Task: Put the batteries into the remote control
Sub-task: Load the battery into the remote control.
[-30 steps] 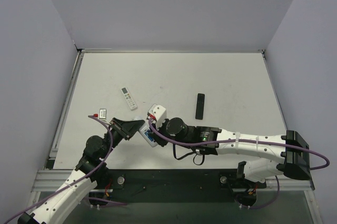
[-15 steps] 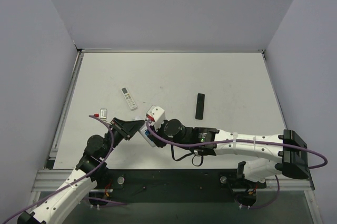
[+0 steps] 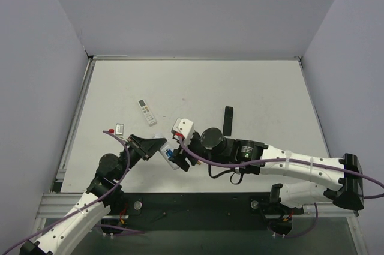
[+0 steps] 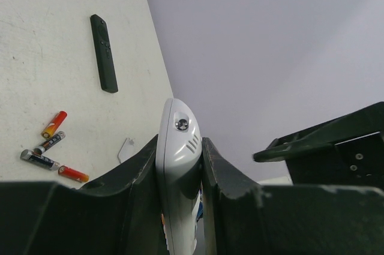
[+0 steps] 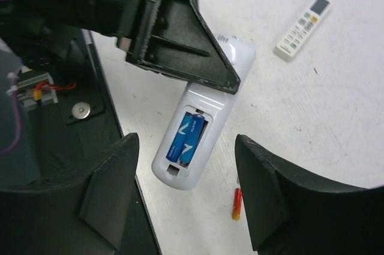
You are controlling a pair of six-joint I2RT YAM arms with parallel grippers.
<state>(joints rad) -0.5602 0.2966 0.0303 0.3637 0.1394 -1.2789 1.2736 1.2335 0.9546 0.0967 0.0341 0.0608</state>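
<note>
While the remote control is pinched between the left gripper jaws at the near-left of the table, both batteries are seen seated side by side in its back recess. The right gripper is held over it, jaws spread, nothing gripped. The matte white tabletop is enclosed by plain lilac-grey walls.

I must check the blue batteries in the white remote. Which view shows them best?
The right wrist view: it looks into the recess of the remote control, where both blue batteries lie side by side. The top external view gives only a blue spot; the left wrist view sees the remote edge-on, with a blue sliver.
</note>
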